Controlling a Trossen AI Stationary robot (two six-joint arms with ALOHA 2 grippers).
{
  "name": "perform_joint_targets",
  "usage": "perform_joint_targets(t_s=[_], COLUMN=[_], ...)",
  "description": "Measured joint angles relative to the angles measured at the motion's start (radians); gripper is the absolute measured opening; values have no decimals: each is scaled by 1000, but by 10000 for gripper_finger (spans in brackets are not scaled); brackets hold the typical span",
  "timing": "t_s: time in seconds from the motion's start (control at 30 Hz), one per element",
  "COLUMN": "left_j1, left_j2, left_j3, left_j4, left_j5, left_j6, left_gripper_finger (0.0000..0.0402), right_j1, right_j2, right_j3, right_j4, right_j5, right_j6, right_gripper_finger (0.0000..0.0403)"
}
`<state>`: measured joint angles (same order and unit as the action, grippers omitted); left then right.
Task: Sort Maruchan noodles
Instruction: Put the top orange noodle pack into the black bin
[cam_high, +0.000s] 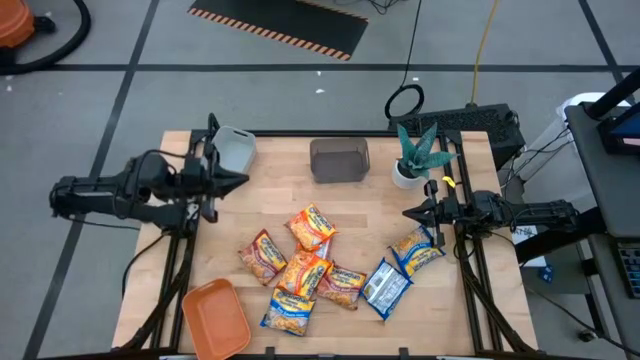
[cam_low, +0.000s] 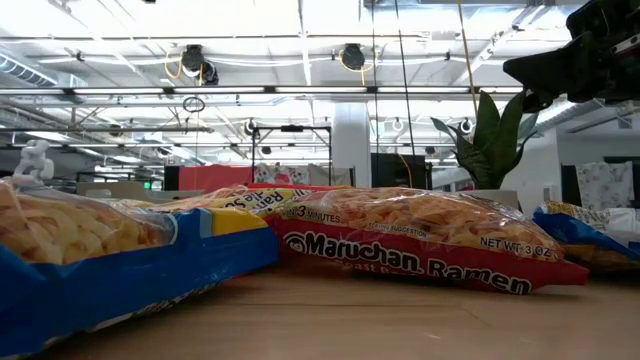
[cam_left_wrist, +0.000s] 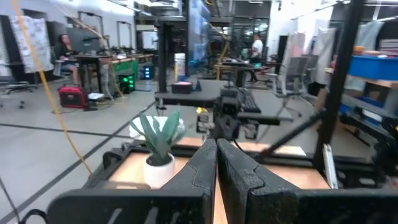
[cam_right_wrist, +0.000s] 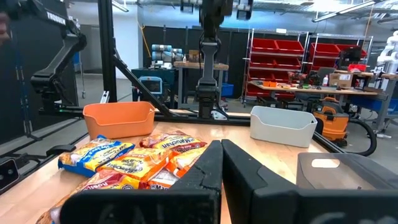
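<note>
Packets of Maruchan noodles (cam_high: 318, 265), small flat crinkly plastic rectangles in orange, red and blue-and-yellow, lie in a loose cluster on the front half of the light wooden table (cam_high: 270, 185). The left gripper (cam_high: 238, 180) hangs above the table's left side, its jaws pressed together and empty, well apart from the packets and pointing across the table. The right gripper (cam_high: 408, 212) hangs at the right side, likewise clenched on nothing; a blue-and-yellow packet (cam_high: 416, 250) lies near it, just toward the front.

From above, three containers show: a light grey plastic bin (cam_high: 234, 148) at the back left, a dark grey bin (cam_high: 339, 160) at the back middle and a flat orange plastic tray (cam_high: 215, 318) at the front left corner. A potted green plant (cam_high: 413, 158) in a white pot stands at the back right.

At table height, a red packet (cam_low: 425, 248) reads "Maruchan Ramen", lettering the overhead picture does not resolve. The right wrist camera looks past its closed fingers (cam_right_wrist: 202, 171) at the packets' fronts and the tray's raised wall. The left wrist camera sees the plant and a person (cam_left_wrist: 64, 46) seated far off in the room.
</note>
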<state>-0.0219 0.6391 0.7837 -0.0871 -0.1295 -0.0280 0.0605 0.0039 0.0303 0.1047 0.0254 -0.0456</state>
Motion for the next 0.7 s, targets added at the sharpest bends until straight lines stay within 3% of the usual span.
perform_joint_targets(t_s=[0.27,0.53,0.7], left_j1=[-6,-20,-20], left_j2=[225,484,593], left_j3=[241,578,722], left_j4=[-16,-339,-429], left_j5=[-41,-53,-62], left_j6=[0,-10,-37], left_gripper_finger=[19,19,19], right_j1=[0,0,0], right_j2=[0,0,0], right_j3=[0,0,0], right_j4=[-5,10,29], right_j5=[4,4,4], right_j6=[-8,6,28], right_gripper_finger=[0,0,0])
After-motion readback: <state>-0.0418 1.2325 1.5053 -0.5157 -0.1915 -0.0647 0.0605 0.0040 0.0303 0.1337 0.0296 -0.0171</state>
